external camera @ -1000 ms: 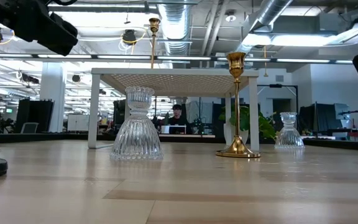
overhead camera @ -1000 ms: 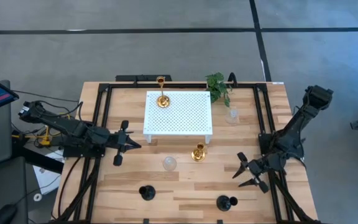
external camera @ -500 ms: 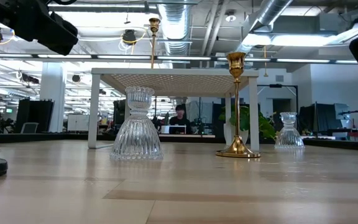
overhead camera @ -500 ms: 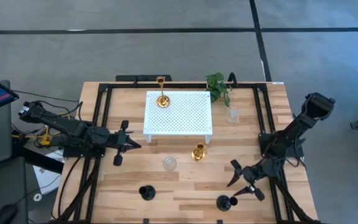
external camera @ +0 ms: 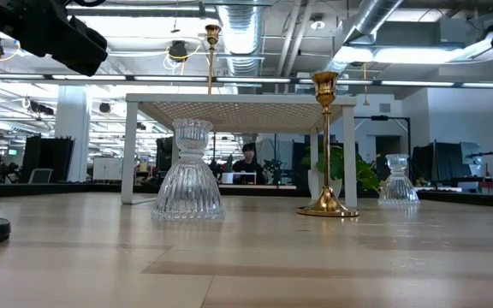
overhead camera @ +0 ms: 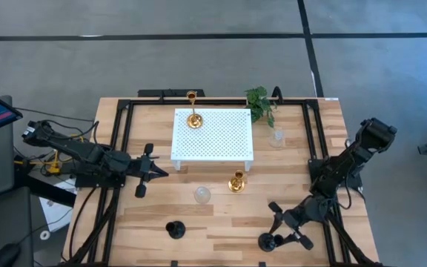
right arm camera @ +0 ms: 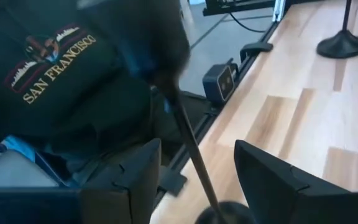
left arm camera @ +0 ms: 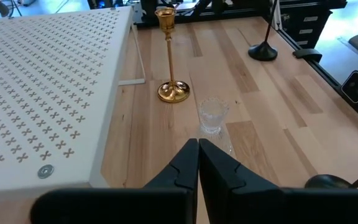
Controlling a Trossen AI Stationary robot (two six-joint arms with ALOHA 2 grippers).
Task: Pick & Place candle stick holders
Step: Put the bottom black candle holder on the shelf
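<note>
The right gripper (overhead camera: 279,228), fingers spread, straddles a thin, probably black candle stick holder (overhead camera: 267,241); left gripper (overhead camera: 156,172) waits clenched.

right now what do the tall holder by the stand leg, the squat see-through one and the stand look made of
Tall holder: likely polished brass or gold-plated metal, given its mirror-bright gold shine. Squat holder: clear pressed glass, or possibly acrylic, transparent with vertical ribs. Stand: white, matte, with a punched hole pattern; looks like painted sheet metal, though plastic is possible.

Bare table (overhead camera: 221,222) lies between the two black holders (overhead camera: 174,230) (overhead camera: 267,241); the white stand (overhead camera: 212,136) blocks the middle.
</note>
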